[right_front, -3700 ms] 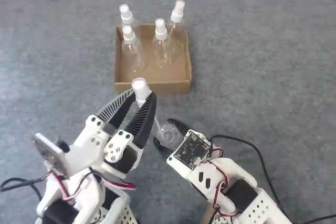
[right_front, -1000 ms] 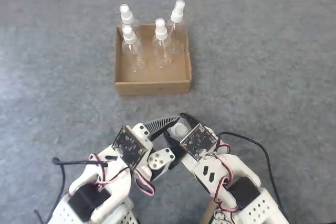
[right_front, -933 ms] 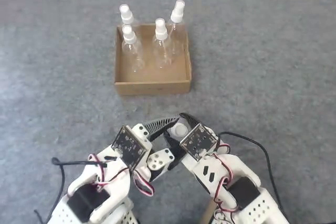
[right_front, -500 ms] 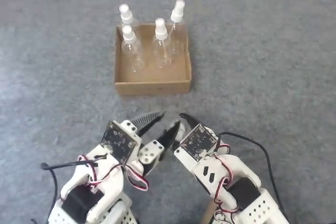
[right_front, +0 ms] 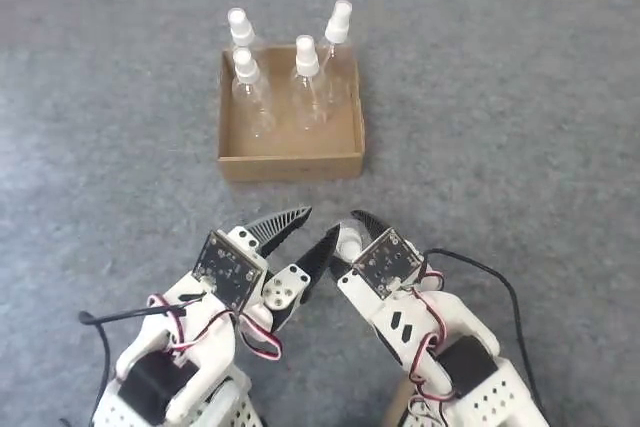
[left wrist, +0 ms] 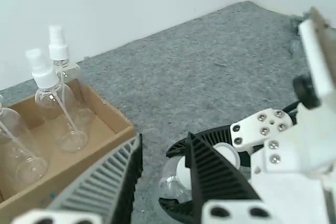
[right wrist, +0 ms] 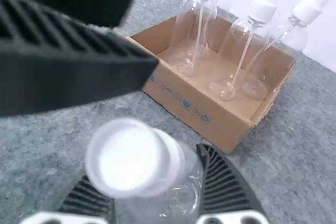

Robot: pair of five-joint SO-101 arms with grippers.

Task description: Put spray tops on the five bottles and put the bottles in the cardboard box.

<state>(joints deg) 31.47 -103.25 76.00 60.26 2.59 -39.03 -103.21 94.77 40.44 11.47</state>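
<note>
Tabletop: the tabletop [right_front: 500, 127] had a grey, carpet-like surface that carried the box and lay under both arms.
Cardboard box: the open cardboard box [right_front: 290, 165] sat on the tabletop, well apart from the two claws on the far side.
Bottles in box: four clear bottles stood upright in the box, two towards the back [right_front: 240, 32] [right_front: 338, 42] and two further forward [right_front: 250, 87] [right_front: 308, 82]. Each carried a white spray top.
Fifth bottle: the fifth bottle [right wrist: 176, 184] was outside the box and above the tabletop, between the fingers of the right claw. It was also visible in the left wrist view [left wrist: 170, 184].
Spray top on fifth bottle: a white spray top [right wrist: 128, 158] sat on the bottle's neck. It could not be told how firmly it was seated.
Right claw: the right claw [right_front: 350, 242] was clenched around the fifth bottle, with one finger on each side of the clear body.
Left claw: the left claw [right_front: 298, 235] was released and held nothing, its fingers spread. It sat just beside the right claw, with its nearer finger close to the bottle. Contact could not be told.
</note>
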